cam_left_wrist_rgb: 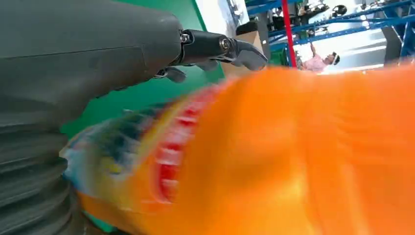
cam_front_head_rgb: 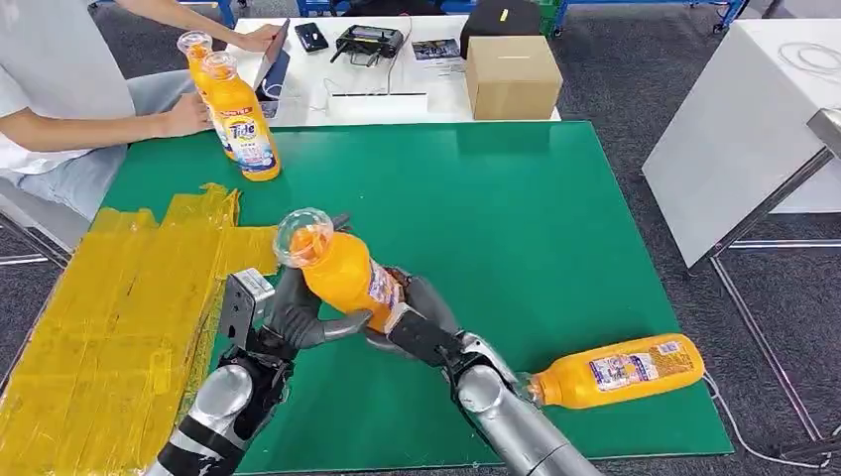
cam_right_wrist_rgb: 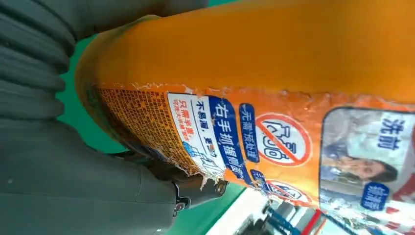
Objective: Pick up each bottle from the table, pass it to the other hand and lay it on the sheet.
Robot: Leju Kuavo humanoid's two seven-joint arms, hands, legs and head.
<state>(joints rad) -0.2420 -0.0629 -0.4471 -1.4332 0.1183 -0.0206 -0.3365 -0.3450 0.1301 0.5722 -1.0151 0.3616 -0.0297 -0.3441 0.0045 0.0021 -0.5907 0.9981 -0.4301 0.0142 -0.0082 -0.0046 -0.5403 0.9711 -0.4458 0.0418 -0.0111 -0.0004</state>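
4 orange bottles: 2 upright (cam_front_head_rgb: 241,119) at the far left of the green table (cam_front_head_rgb: 536,218), 1 lying (cam_front_head_rgb: 620,370) near right, 1 held bottle (cam_front_head_rgb: 342,270) mid-air above the table beside the yellow sheet (cam_front_head_rgb: 109,317). Right hand (cam_front_head_rgb: 421,322) grasps its base; left hand (cam_front_head_rgb: 298,315) is open around the body. Cardboard box (cam_front_head_rgb: 512,75) closed, contents hidden.

Orange bottle (cam_left_wrist_rgb: 293,156) very close to the lens, blurred, label with red and blue print partly readable as shapes only. Left hand (cam_left_wrist_rgb: 88,63): grey ribbed cover and thick thumb beside the bottle, dark fingers (cam_left_wrist_rgb: 235,49) reaching past its edge. Green table (cam_left_wrist_rgb: 142,93) behind. Cardboard box (cam_left_wrist_rgb: 247,39), blue racking (cam_left_wrist_rgb: 352,27) and a person in pink (cam_left_wrist_rgb: 318,61) far back.
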